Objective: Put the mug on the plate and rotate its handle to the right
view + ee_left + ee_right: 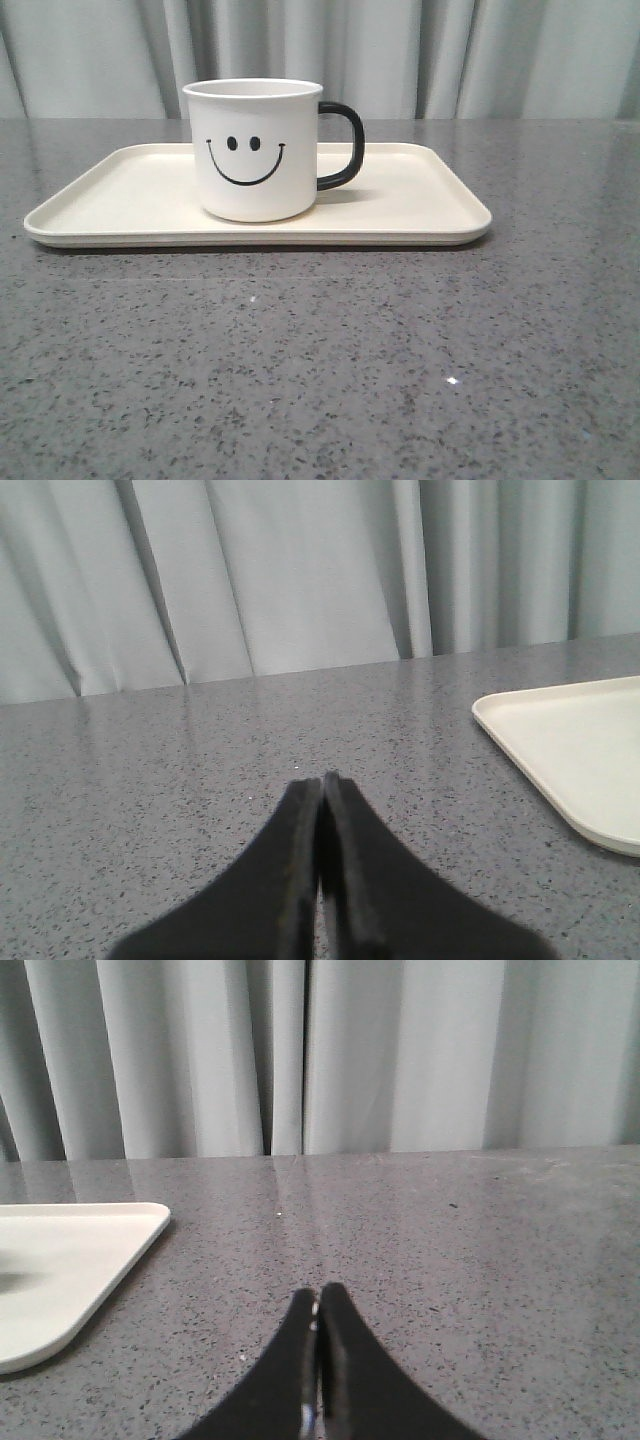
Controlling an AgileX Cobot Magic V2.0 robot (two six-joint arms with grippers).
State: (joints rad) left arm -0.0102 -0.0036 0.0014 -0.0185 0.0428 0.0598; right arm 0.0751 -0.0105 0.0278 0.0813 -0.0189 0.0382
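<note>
Mug set on plate, handle turned right; both grippers clenched on nothing.

In the front view, the mug (pixel 254 150) is seen upright on the plate (pixel 420 205), near its middle, the handle (pixel 343 146) pointing right, so the task is judged done; bare plate lies all around it. In the left wrist view, the left gripper (pixel 322 780) is pressed closed over the table (pixel 200 770), well clear of the plate's corner. In the right wrist view, the right gripper (pixel 318 1295) is likewise closed, the plate's edge off to one side.
</note>
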